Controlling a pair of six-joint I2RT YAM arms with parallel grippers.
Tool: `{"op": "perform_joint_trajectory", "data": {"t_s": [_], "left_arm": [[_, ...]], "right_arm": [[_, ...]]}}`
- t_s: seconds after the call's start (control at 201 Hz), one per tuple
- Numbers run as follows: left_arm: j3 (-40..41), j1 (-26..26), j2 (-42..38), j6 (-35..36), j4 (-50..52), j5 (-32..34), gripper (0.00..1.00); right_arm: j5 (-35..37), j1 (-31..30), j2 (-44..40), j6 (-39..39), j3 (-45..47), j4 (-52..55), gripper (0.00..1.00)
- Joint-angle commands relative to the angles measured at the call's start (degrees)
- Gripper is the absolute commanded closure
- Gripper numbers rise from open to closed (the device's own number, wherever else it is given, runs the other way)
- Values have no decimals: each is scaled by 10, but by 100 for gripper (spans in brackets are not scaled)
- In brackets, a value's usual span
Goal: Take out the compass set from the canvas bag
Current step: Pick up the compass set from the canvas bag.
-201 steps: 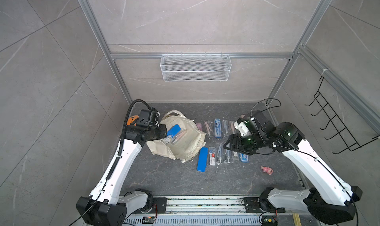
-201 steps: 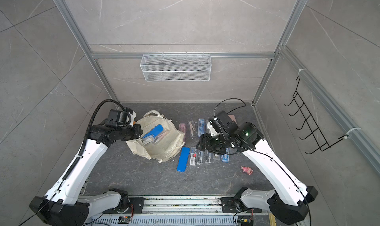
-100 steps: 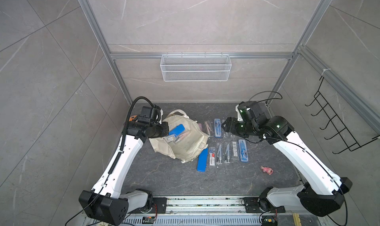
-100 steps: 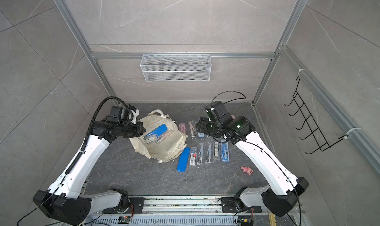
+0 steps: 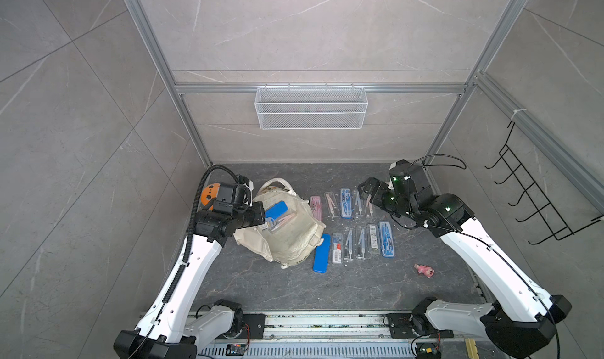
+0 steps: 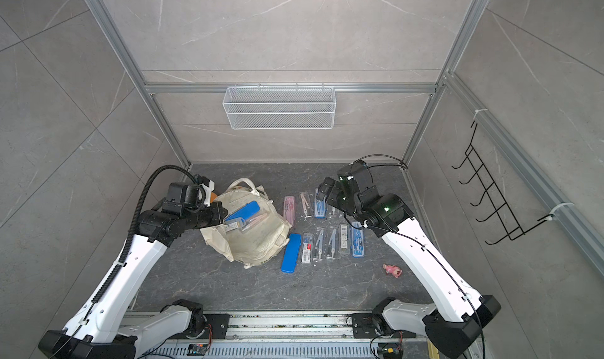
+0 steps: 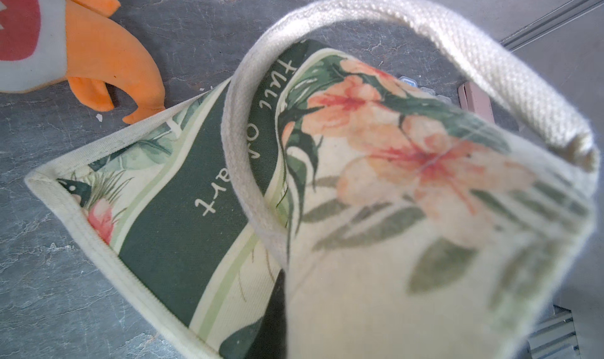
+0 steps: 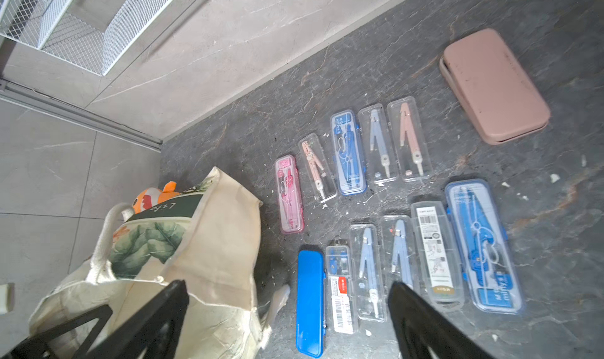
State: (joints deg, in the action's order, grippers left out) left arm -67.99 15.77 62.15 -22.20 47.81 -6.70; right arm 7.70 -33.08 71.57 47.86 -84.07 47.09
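The cream canvas bag (image 5: 291,243) (image 6: 258,246) (image 8: 209,243) lies slumped on the dark floor with its mouth open. A blue compass set (image 5: 277,208) (image 6: 244,210) and a clear one holding a pink compass (image 5: 281,221) poke out of the mouth. My left gripper (image 5: 260,214) (image 6: 224,215) is shut on the bag's cloth at the mouth; in the left wrist view the floral panel (image 7: 376,177) hides nearly all of the jaws. My right gripper (image 5: 364,190) (image 6: 323,190) (image 8: 289,287) hangs open and empty above the back row of compass sets (image 5: 346,203).
Several compass sets lie in two rows right of the bag, with a closed blue case (image 5: 321,252) (image 8: 310,301) nearest it. An orange plush toy (image 5: 209,194) (image 7: 98,56) sits behind my left wrist. A pink case (image 8: 493,86), a small pink toy (image 5: 425,269), a wall basket (image 5: 310,107) and a hook rack (image 5: 539,203) are around.
My right gripper has drawn back from the front row to above the back row and opened wider. A blue compass set stays at that row's right end. The left arm shifted slightly.
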Motion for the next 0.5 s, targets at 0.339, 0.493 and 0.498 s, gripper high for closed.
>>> {"op": "perform_joint_trajectory", "data": {"t_s": [0.339,0.493,0.498], "left_arm": [[27,9,-18,-12,-57,-53,100],[32,40,-27,-27,-48,-24,100],[32,42,-27,-27,-47,-23,100]], "right_arm": [[-155,-198,102,16,41,-177,37],[-153,-246,131,8,39,-203,43],[-154,-246,132,8,39,-203,43]]}}
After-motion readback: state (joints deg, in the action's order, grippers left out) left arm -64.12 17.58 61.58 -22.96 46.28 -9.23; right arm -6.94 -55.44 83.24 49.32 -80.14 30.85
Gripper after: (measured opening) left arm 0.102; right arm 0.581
